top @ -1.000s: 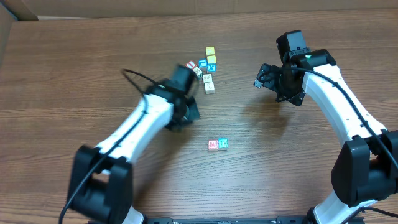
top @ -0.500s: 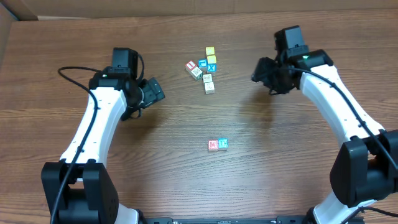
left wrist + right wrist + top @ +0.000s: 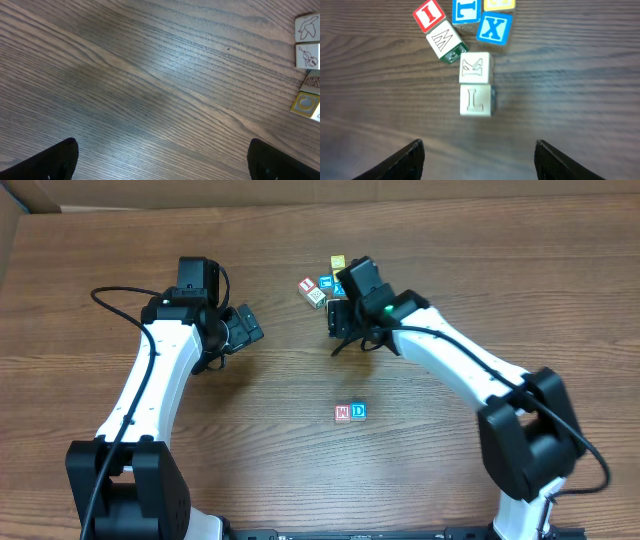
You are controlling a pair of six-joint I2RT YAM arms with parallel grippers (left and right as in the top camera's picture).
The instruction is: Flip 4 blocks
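A red block with a white W [image 3: 343, 412] and a blue block with a D [image 3: 359, 411] sit side by side mid-table, far from both grippers. Two pale cream blocks lie in a column in the right wrist view, one marked K [image 3: 476, 67] and one marked L [image 3: 476, 100]. My right gripper [image 3: 479, 160] hovers just short of the L block, open with nothing between its fingers. From overhead, the right gripper [image 3: 342, 330] covers these two. My left gripper [image 3: 250, 328] stands open and empty over bare wood at the left; in its wrist view the left gripper [image 3: 162, 160] has only table between its fingers.
Beyond the cream pair lie a red I block [image 3: 429, 13], a cream M block [image 3: 445, 41], a blue X block [image 3: 494, 27], another blue block [image 3: 466, 10] and a yellow one [image 3: 499, 4]. The cluster's edge [image 3: 307, 55] shows at the right of the left wrist view.
My right arm swung left from the table's right side to above the block cluster. My left arm drew back to the left, its gripper opened, and it has held still since.
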